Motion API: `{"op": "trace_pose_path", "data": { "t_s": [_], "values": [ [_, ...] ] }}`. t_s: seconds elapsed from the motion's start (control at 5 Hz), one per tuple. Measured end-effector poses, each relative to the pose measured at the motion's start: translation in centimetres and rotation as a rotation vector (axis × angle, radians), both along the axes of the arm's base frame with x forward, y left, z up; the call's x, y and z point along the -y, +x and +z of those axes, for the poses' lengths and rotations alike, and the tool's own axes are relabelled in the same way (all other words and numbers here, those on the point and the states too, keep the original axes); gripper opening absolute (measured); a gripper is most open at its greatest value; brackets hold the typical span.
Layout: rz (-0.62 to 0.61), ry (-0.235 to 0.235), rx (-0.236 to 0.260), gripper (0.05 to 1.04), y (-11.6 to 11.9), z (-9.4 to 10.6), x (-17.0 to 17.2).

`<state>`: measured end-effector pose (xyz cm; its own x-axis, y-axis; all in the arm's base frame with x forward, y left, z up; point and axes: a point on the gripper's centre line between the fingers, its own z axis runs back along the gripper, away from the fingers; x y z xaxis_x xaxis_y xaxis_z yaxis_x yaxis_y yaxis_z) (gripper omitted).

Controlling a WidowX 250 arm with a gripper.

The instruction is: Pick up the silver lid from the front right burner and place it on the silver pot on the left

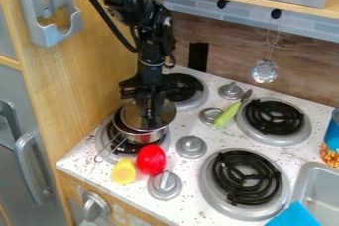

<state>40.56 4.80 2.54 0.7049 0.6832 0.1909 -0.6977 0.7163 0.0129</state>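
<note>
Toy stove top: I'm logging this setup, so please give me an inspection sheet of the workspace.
Surface: white stove top, scattered dark specks.
Main things: metal pot with lid, over a front burner.
Clutter: red object beside yellow object; green-handled utensil near the knobs.
Gripper: at the lid; grip unclear.
Cables: black cable loops beside the arm.
Surroundings: perforated utensil hanging behind; blue item at the sink.
</note>
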Motion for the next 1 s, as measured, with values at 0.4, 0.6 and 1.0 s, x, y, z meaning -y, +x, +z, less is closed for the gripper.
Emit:
{"op": "trace_pose_path", "data": {
  "t_s": [0.4, 0.6, 1.0],
  "values": [
    [0.009, 0.006, -0.002, 0.314, 0.1, 0.0, -0.2],
    [0.008, 0.004, -0.001, 0.314, 0.0, -0.1, -0.6],
    [0.014, -0.005, -0.015, 0.314, -1.2, -0.1, -1.5]
  ]
}}
